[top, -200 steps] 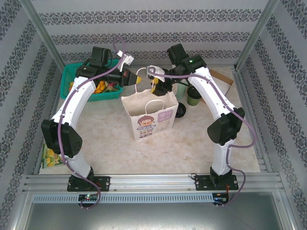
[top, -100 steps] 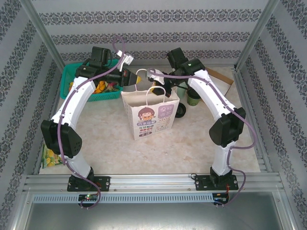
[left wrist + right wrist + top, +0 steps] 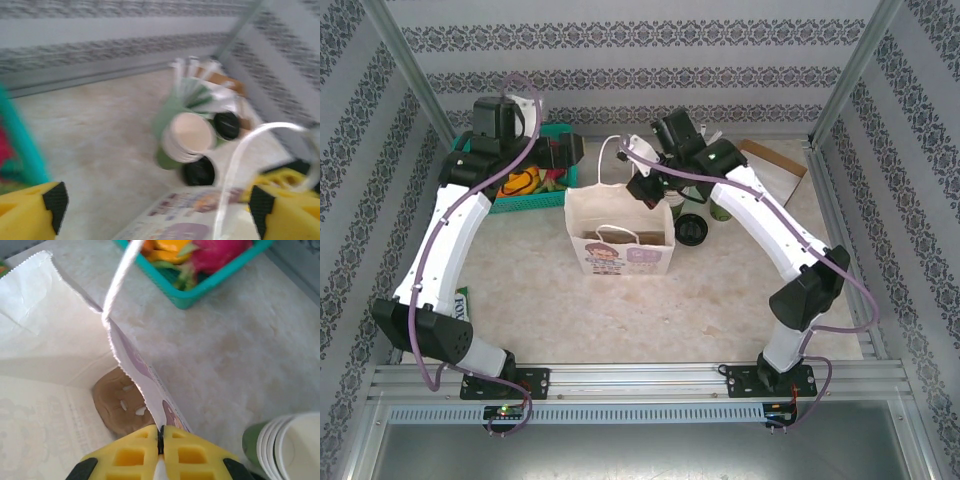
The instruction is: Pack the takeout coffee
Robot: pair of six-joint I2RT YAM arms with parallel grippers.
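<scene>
Now your right gripper (image 3: 160,436) is pinched shut on the top edge of the paper bag (image 3: 620,235). A stack of empty cups stands on the table (image 3: 520,300) just right of the bag. Farther back, your left gripper (image 3: 157,202) is wide open near the green basket (image 3: 525,207).

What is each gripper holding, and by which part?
Right gripper pinches the paper bag by the top rim of one wall. Left gripper is open, holding nothing.
</scene>
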